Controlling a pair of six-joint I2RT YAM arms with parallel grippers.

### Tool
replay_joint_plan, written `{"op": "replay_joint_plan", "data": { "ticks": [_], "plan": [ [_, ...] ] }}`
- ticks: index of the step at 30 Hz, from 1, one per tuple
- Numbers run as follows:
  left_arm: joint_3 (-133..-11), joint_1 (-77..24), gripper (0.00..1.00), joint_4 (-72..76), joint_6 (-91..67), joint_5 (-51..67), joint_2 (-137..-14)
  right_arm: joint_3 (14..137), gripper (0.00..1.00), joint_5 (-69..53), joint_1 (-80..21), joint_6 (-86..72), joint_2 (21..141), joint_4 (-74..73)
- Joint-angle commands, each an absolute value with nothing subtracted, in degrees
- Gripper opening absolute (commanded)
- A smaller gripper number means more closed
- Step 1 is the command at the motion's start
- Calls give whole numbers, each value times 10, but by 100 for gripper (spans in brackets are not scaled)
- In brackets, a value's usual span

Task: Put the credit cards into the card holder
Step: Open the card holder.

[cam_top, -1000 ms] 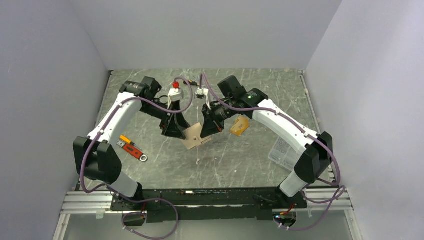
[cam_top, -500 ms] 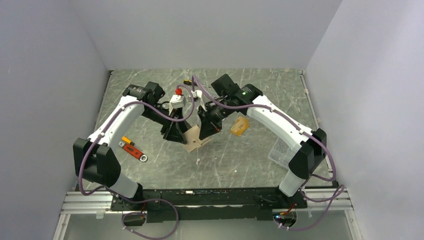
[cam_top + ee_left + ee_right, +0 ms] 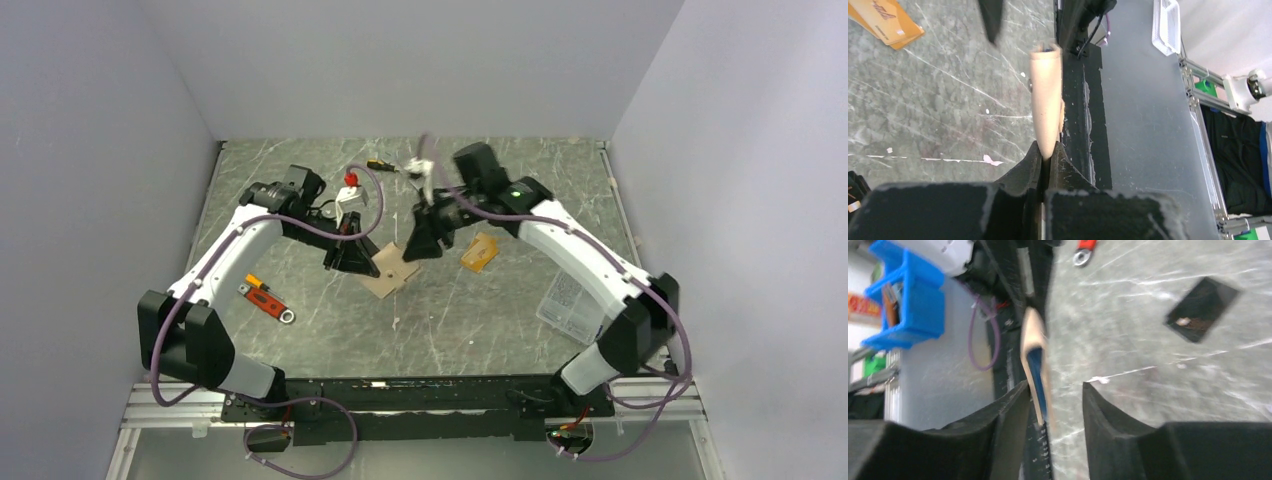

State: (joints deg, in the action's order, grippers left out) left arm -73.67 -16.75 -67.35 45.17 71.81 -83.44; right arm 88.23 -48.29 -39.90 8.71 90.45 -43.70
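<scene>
The card holder [image 3: 392,272], a tan wallet, hangs just over the table's middle. My left gripper [image 3: 356,262] is shut on its edge; in the left wrist view the card holder [image 3: 1046,95] stands edge-on out of the closed gripper [image 3: 1048,151]. My right gripper [image 3: 421,247] is open. In its own view the card holder [image 3: 1034,357], blue inside, sits between the spread jaws, close to the left finger [image 3: 1013,405]. The right gripper [image 3: 1055,392] does not clamp it. An orange credit card [image 3: 480,251] lies to the right, also in the left wrist view [image 3: 884,21]. A black credit card [image 3: 1202,309] lies flat on the table.
A clear plastic box [image 3: 566,296] lies at the right near my right arm. A red and orange tool [image 3: 266,299] with a metal ring lies at the left. A small yellow-and-black screwdriver [image 3: 381,163] rests at the back. Grey walls close in three sides.
My left gripper has shut on the card holder. The right gripper has opened off it and drawn back a little.
</scene>
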Motion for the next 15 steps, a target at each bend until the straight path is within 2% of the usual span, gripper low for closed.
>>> {"op": "replay_joint_plan", "data": {
  "ticks": [1, 2, 5, 8, 11, 13, 15],
  "plan": [
    [-714, -137, 0, -525, 297, 770, -787, 758, 52, -514, -295, -114, 790, -143],
    [-708, -129, 0, -491, 245, 771, -781, 698, 59, -515, -277, -162, 761, -52],
    [-688, -106, 0, -369, 124, 776, -767, 613, 73, -482, -262, -230, 698, 62],
    [-674, -96, 0, -264, -23, 766, -764, 546, 77, -476, -262, -282, 677, 153],
    [-651, -95, 0, -161, -155, 760, -764, 484, 86, -473, -264, -366, 680, 290],
    [-637, -97, 0, -113, -211, 751, -762, 458, 92, -465, -266, -412, 691, 366],
    [-631, -97, 0, -99, -235, 739, -755, 457, 94, -456, -271, -435, 708, 404]
  ]
}}
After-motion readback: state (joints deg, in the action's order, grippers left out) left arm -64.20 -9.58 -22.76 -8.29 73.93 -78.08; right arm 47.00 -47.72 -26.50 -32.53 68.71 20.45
